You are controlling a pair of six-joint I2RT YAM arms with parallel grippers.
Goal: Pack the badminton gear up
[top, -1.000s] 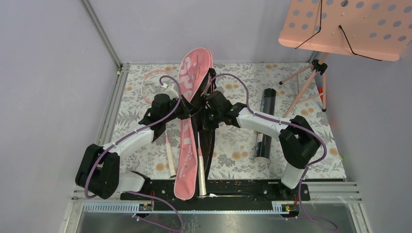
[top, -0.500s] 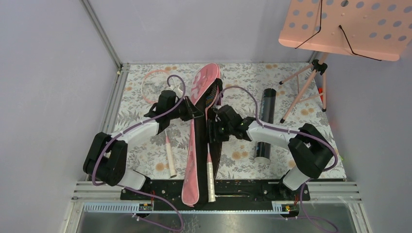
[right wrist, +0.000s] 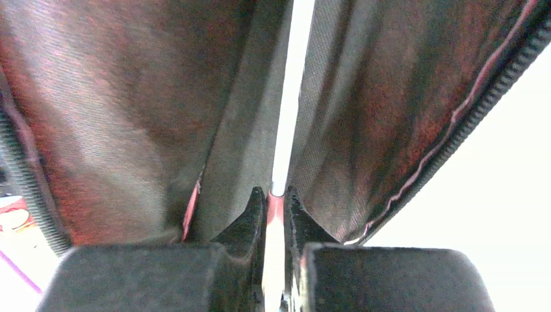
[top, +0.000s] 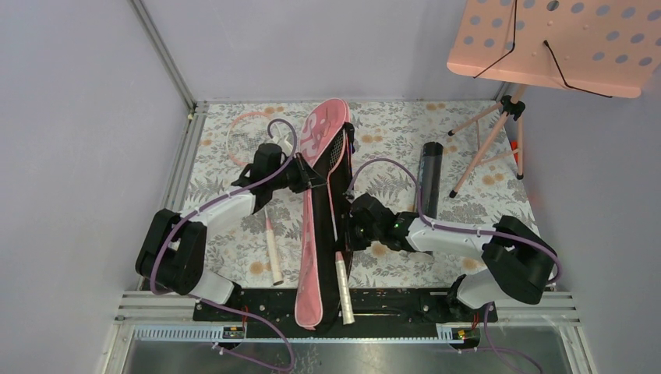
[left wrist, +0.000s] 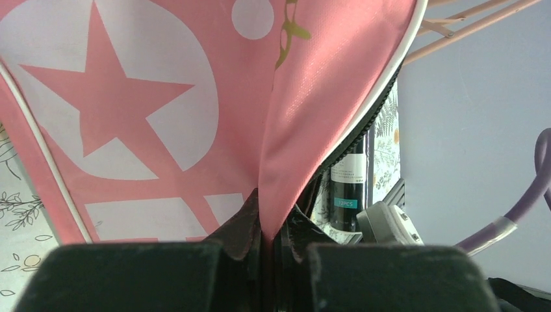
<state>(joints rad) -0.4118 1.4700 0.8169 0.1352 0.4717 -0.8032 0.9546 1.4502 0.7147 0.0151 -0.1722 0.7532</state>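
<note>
Top external view: we are holding the pink cover (top: 321, 128) on edge along the table's middle. The left gripper (left wrist: 265, 220) is pinching its upper flap, fingers closed on the fabric. One racket (top: 343, 284) is lying partly inside, its white handle poking toward the near edge, and the right gripper (right wrist: 275, 200) is clamping its thin shaft. We are judging it best to hold the flap high and slide the racket straight along the cover, head flat and clear of the zipper. The second racket (top: 273, 261) and black tube (top: 428, 179) are waiting on the table.
</note>
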